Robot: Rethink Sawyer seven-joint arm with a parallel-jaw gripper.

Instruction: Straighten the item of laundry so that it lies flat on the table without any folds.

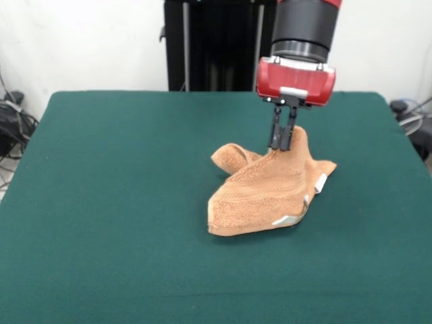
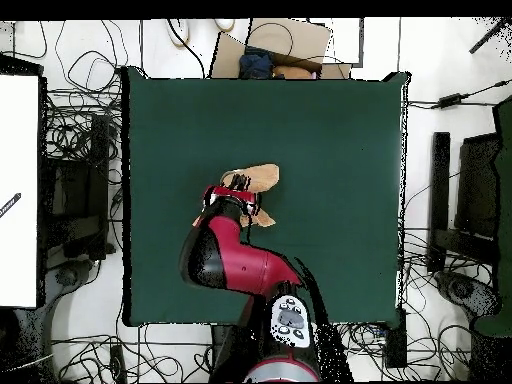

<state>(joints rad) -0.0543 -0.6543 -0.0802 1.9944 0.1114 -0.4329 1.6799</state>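
Note:
The orange-tan terry towel (image 1: 266, 189) lies crumpled and folded on the dark green table (image 1: 108, 202), right of centre in the front view. White tags show at its right and lower edges. My gripper (image 1: 282, 143) comes down from above and is shut on a pinched peak of the towel, pulling that part up like a tent while the rest rests on the table. In the overhead view the red arm covers most of the towel (image 2: 258, 178); only a tan part shows beyond the gripper (image 2: 238, 192).
The robot's black pedestal (image 1: 209, 44) stands behind the table's far edge. Cables and equipment (image 2: 75, 190) lie on the floor around the table. A cardboard box (image 2: 275, 45) sits beyond one table edge in the overhead view.

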